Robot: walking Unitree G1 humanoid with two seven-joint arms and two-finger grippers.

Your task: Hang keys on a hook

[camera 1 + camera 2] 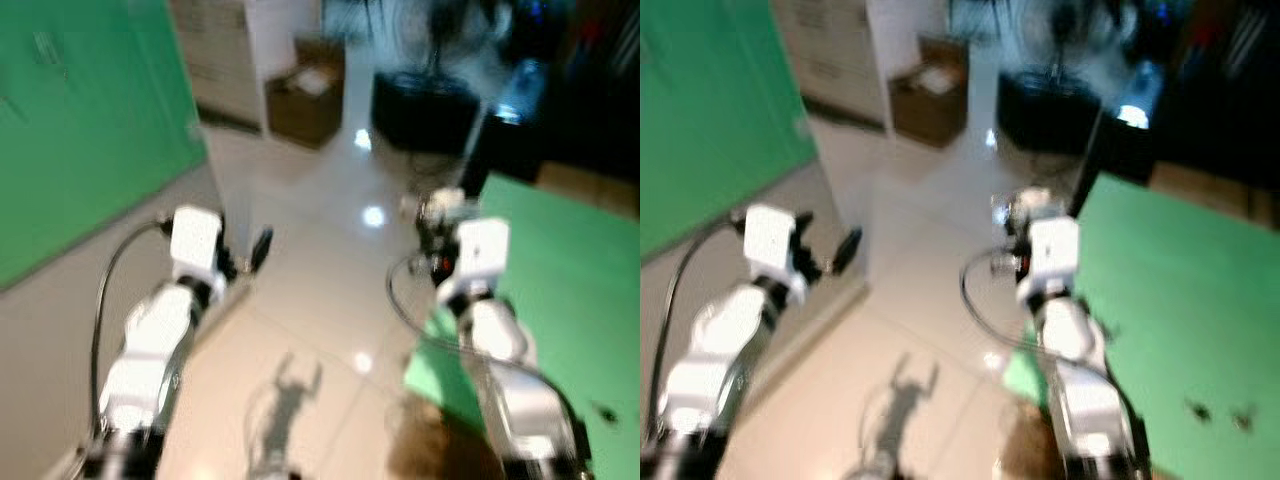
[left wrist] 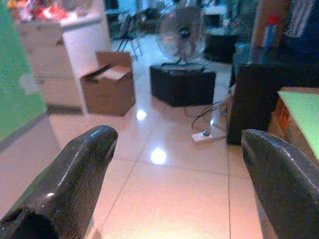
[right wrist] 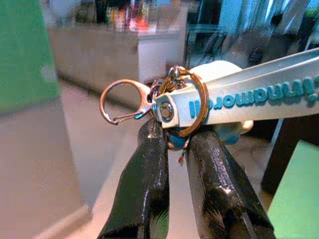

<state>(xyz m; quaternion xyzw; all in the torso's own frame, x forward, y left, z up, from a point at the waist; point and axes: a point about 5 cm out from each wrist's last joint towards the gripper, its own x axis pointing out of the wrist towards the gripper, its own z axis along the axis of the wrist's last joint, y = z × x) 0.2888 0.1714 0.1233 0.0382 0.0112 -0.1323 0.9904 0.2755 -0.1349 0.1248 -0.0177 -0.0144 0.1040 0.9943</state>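
Teal-lettered keys (image 3: pixel 185 107) in right gripper (image 3: pixel 175 137), writing unreadable.

Head stereo pair looks forward and down over both arms at the tiled floor (image 1: pixel 330 270); blurred. Each wrist camera looks along its own fingers, close. Left wrist and head views share the cardboard box (image 2: pixel 107 82) and fan (image 2: pixel 183 32).

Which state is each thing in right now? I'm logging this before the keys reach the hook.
Left tool: open, fingers wide apart, holding nothing.
Right tool: shut on the keys.
Keys: gripped at the ring, white tag sticking out sideways, clasp closed.
Cardboard box: flaps open, standing on the floor.
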